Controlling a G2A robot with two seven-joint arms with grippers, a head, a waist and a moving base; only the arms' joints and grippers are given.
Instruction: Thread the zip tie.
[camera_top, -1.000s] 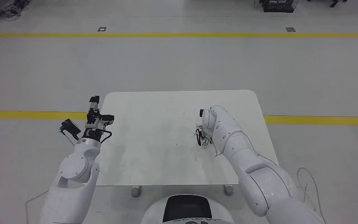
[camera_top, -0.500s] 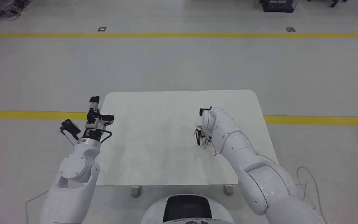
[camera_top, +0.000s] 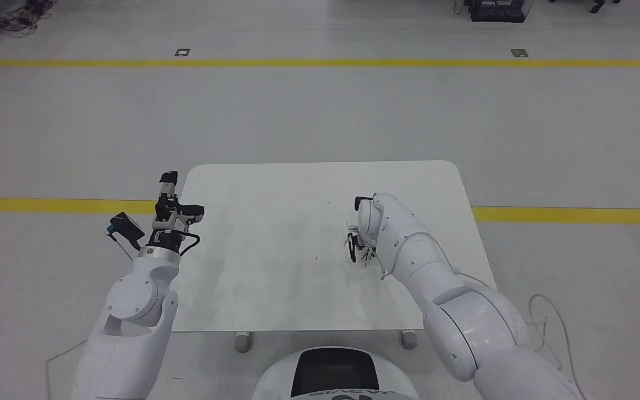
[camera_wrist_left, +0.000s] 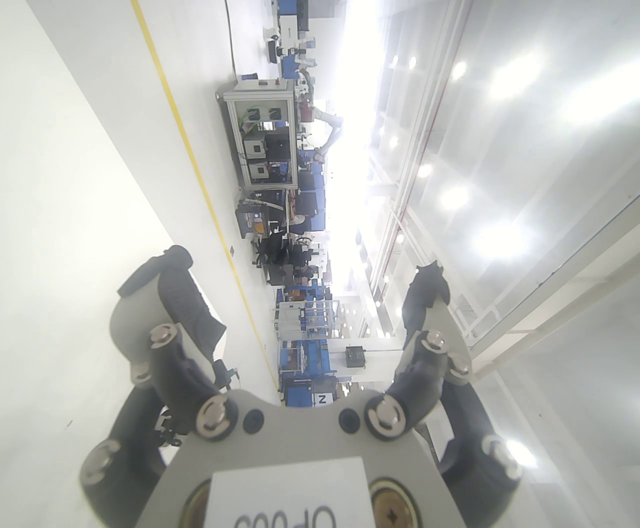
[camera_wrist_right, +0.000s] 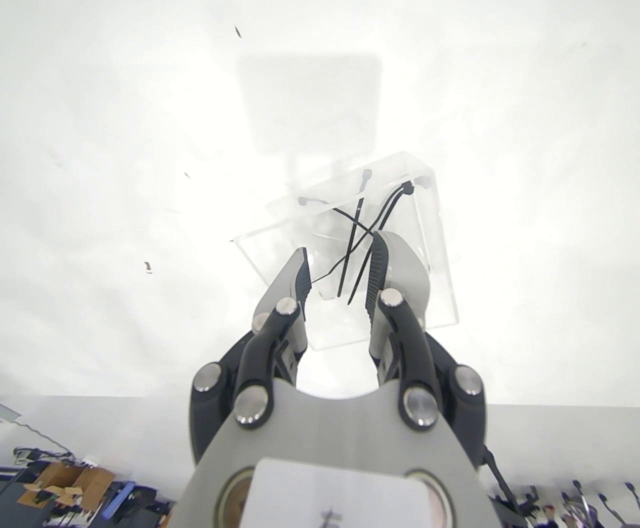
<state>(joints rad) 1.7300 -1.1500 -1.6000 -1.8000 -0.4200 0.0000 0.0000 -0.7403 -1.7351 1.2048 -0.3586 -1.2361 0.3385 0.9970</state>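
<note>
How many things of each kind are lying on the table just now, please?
Clear box: 1
Black zip ties in the box: 4, counted by the heads that show, as the straps cross
Small dark scraps on the tabletop: 3
Total: 8

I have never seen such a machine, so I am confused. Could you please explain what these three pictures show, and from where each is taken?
This is a white two-armed robot at a white rectangular table. The top picture looks down from a camera above its arms; the other two come from cameras on its wrists. The left end effector, a two-fingered claw, is open, holds nothing and points out into the room. The right end effector is open and hangs over a clear plastic box on the table. In that box lie thin black plastic zip ties; none is gripped.
</note>
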